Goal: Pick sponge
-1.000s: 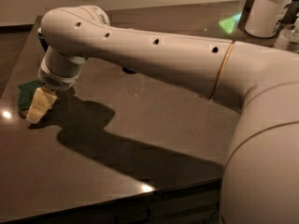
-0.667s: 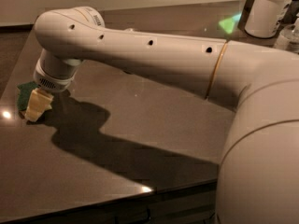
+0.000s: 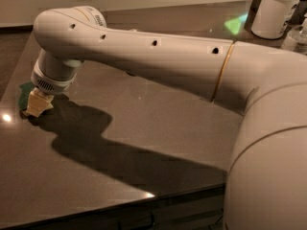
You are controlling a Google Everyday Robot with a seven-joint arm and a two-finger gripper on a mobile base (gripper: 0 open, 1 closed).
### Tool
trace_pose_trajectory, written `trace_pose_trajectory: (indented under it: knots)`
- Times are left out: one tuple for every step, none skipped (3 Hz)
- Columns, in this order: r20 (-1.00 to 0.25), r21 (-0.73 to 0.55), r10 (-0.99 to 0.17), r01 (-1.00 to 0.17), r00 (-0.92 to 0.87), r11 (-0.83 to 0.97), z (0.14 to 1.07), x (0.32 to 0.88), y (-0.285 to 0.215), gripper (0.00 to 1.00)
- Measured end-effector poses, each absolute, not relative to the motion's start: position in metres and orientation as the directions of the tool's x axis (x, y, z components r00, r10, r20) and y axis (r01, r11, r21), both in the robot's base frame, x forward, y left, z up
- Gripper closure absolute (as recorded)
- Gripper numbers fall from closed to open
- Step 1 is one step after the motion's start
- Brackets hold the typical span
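The sponge lies flat on the dark table near its left edge; only its dark green top shows, the rest is hidden behind my gripper. My gripper, with cream-yellow blocky fingers, points down right over the sponge's right part, low against the table surface. My white arm stretches across the view from the right to the gripper.
A white canister stands at the back right corner, with a clear container next to it. The table's left edge runs just beyond the sponge, and its front edge is near the bottom of the view.
My gripper has moved a little left over the sponge, and now covers more of it. The sponge has not visibly moved.
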State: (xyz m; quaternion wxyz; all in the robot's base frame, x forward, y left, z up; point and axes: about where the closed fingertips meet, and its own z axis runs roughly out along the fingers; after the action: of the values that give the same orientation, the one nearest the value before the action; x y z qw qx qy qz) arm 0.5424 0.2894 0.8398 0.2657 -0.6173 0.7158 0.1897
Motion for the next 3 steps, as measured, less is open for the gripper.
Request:
trace_pose_trajectory:
  knots:
    - [-0.633, -0.056, -0.768, -0.983, -0.100, 0.174, 0.853, 0.540, 0.283, 0.88]
    - [-0.659, -0.065, -0.748, -0.985, -0.079, 0.161, 0.879, 0.535, 0.276, 1.00]
    - [-0.676, -0.080, -0.735, -0.987, -0.047, 0.136, 0.905, 0.530, 0.272, 1.00]
